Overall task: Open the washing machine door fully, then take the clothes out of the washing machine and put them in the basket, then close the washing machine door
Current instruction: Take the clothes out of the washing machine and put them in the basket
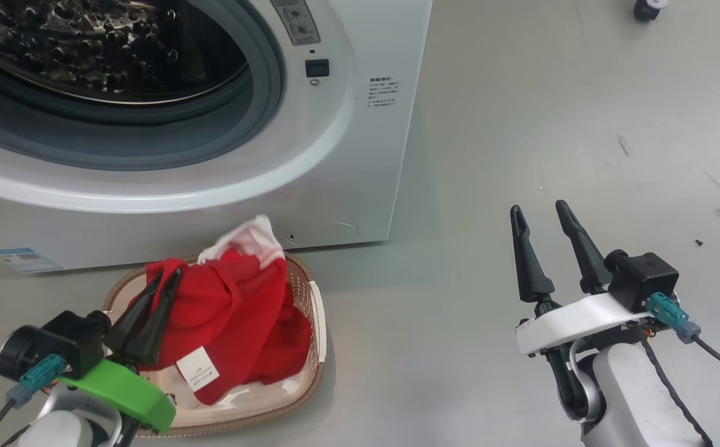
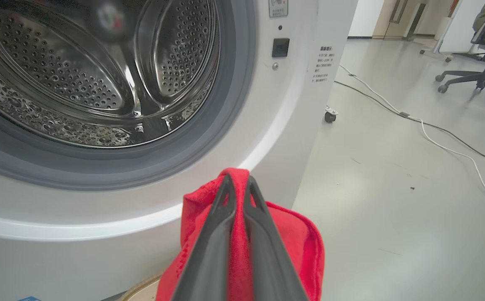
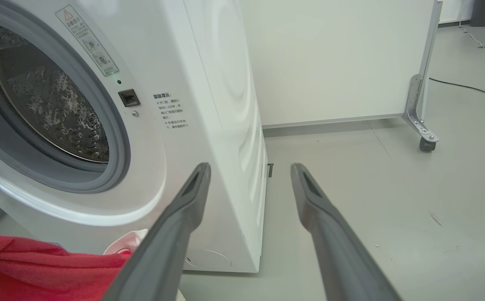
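Observation:
The washing machine (image 1: 335,155) fills the upper left, and its grey drum mouth (image 1: 118,124) stands open with bare steel inside. Its door is out of view. Below the machine on the floor sits the basket (image 1: 318,310), heaped with the red clothes (image 1: 229,310), which have a white panel on top and a white label. My left gripper (image 1: 171,274) is over the basket's left side, shut on a fold of the red clothes (image 2: 292,234); the left wrist view shows fabric pinched between its fingers (image 2: 238,180). My right gripper (image 1: 539,211) hangs open and empty over the floor to the right (image 3: 251,167).
Bare grey floor spreads right of the machine. A white partition panel (image 3: 330,62) on a caster (image 3: 426,144) stands behind it. Cables (image 2: 435,129) run across the floor and an office chair (image 2: 476,62) sits far off.

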You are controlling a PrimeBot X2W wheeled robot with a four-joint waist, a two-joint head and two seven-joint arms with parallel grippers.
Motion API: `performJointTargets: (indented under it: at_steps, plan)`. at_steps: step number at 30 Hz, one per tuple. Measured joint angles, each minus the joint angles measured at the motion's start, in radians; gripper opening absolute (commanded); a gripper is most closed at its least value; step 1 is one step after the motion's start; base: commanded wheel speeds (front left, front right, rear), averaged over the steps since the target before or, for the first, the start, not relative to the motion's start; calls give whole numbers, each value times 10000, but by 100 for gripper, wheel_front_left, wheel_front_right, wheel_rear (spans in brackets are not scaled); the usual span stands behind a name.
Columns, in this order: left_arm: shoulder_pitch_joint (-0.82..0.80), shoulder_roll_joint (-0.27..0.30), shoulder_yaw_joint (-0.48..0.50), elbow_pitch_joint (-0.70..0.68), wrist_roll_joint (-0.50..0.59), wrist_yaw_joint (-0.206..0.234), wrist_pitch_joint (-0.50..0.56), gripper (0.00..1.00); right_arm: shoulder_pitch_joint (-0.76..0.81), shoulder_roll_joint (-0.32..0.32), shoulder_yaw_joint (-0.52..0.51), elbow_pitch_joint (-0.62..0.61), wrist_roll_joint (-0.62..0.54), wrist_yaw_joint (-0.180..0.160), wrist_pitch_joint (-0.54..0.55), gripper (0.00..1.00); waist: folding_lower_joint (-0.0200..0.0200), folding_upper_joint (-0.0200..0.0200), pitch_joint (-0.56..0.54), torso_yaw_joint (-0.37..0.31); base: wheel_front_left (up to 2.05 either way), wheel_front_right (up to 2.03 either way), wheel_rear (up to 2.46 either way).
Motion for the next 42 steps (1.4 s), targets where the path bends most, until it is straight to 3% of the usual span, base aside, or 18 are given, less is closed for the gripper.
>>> performJointTargets:
  at_steps: [12,36,42]
  plan:
    - [-151,326,-199,1603,90,0,807,0,-212,6,96,-192,-61,0,0,100,0,0,800,-408,0,0,0]
    - [-1976,307,13,4389,-222,0,1655,0,-843,36,-144,-734,-245,0,0,100,1,0,2816,-1257,0,0,0]
    - [-2516,46,73,4991,-265,0,1712,0,-928,38,-251,-813,-337,-2,0,100,1,0,3220,-1329,0,0,0]
